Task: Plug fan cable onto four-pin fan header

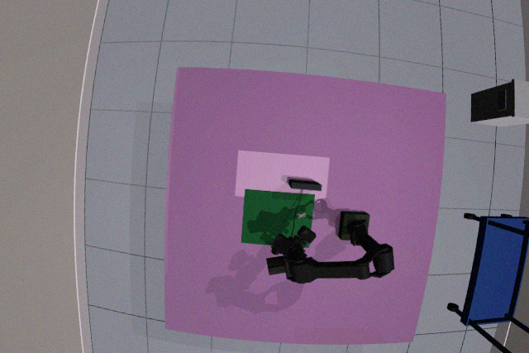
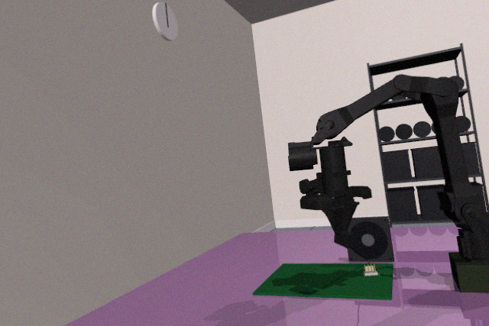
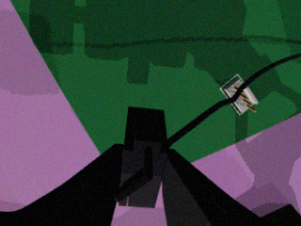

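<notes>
Fingers of our gripper [image 3: 146, 169] are pinched on the dark plug [image 3: 146, 127] of the fan's cable [image 3: 207, 111], and we carry it in the air above the near edge of the green board [image 2: 315, 281]. In the wrist view the plug sits upright between the two dark fingers, with the thin black cable running from its top up and to the right, across the board and off the right edge of that view. The cable passes over the small pale header [image 3: 239, 94], which stands on the board to the right of the plug and well apart from it. Nothing sits on the header's pins.

From the side we see the gripper [image 2: 342, 231] hanging high over the board, with the header [image 2: 370, 270] below and to its right, near the board's right edge. The black fan [image 2: 370, 240] stands upright just behind the board on a pale patch of the purple mat [image 1: 384, 135].

From above, our arm [image 1: 337, 269] reaches left from its base [image 1: 353, 222], which stands just right of the board [image 1: 256, 207]. A metal shelf [image 2: 461, 78] stands against the far wall, and a blue cart [image 1: 498, 272] stands off the mat to the right.
</notes>
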Motion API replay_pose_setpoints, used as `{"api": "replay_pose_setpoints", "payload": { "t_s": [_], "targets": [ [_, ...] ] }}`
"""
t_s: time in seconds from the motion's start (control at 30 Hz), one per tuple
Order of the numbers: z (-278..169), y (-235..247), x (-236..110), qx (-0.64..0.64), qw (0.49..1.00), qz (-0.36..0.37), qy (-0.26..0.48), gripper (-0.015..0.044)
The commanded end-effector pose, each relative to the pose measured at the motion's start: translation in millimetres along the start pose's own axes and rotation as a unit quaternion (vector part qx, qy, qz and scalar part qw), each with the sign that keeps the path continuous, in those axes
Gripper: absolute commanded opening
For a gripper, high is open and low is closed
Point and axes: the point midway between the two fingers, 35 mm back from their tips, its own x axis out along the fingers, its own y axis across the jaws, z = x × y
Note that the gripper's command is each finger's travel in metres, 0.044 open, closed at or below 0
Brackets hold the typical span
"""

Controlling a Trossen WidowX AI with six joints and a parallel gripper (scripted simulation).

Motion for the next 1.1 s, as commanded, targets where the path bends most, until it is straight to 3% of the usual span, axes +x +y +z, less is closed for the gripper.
{"api": "replay_pose_setpoints", "payload": {
  "t_s": [0.0,1.07],
  "targets": [
    [0,0,7,-0.008,1.000,-0.013,-0.021,0.0000],
    [3,11,40,-0.038,0.973,-0.066,-0.220,0.0000]
  ]
}}
